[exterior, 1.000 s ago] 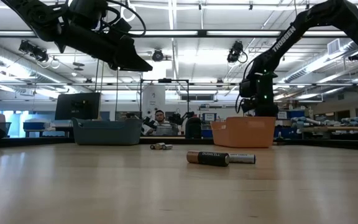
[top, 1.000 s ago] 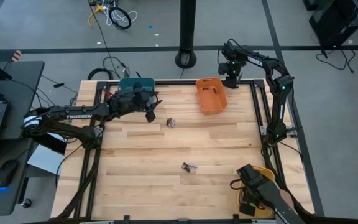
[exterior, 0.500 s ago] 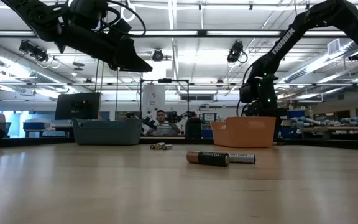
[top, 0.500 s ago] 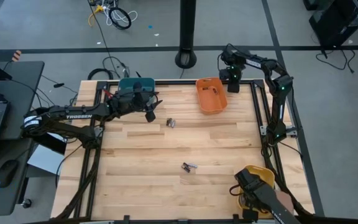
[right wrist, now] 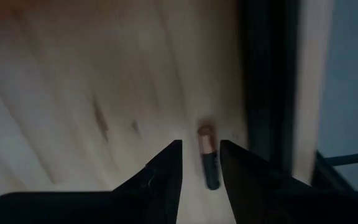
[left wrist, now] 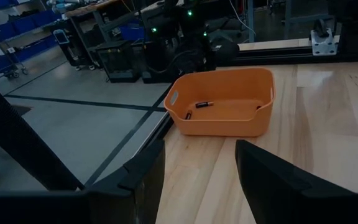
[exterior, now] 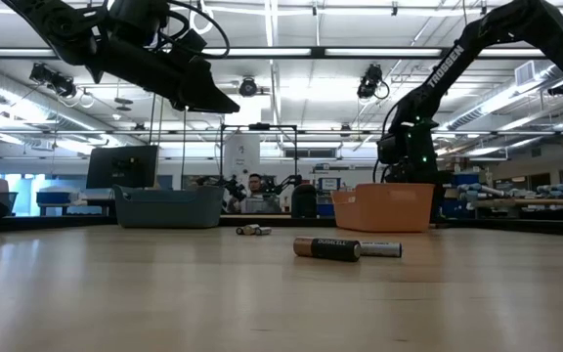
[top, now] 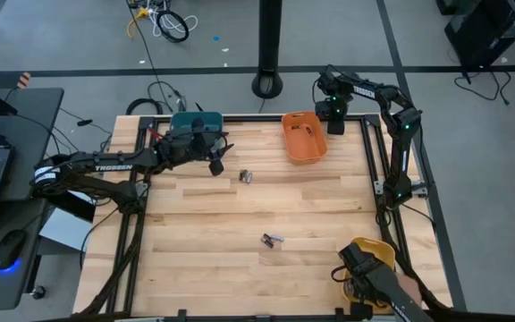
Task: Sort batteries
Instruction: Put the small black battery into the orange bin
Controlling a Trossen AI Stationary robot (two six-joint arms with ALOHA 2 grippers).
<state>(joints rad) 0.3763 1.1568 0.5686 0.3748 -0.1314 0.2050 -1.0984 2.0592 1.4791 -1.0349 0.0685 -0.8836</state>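
My right gripper (top: 333,114) points down over the table's far right corner, just right of the orange bin (top: 304,136). It is open, and a dark battery with a copper end (right wrist: 208,155) lies on the wood below, between its fingers (right wrist: 165,169), beside the black frame rail. My left gripper (top: 215,165) hovers open in front of the teal bin (top: 195,125), holding nothing. Two batteries (left wrist: 204,104) lie in the orange bin. More batteries lie on the table: a small pair (top: 246,176) and a black one with a silvery one (top: 272,239).
The black frame rail (right wrist: 263,93) runs close beside the corner battery. Another robot arm reaches over a yellow object (top: 371,261) at the near right corner. In the low view a person (exterior: 254,186) shows in the room behind the table.
My right gripper has come down toward the table at the far right corner and shifted slightly toward the near edge, staying beside the orange bin. The other robot arm at the near right corner has shifted a little.
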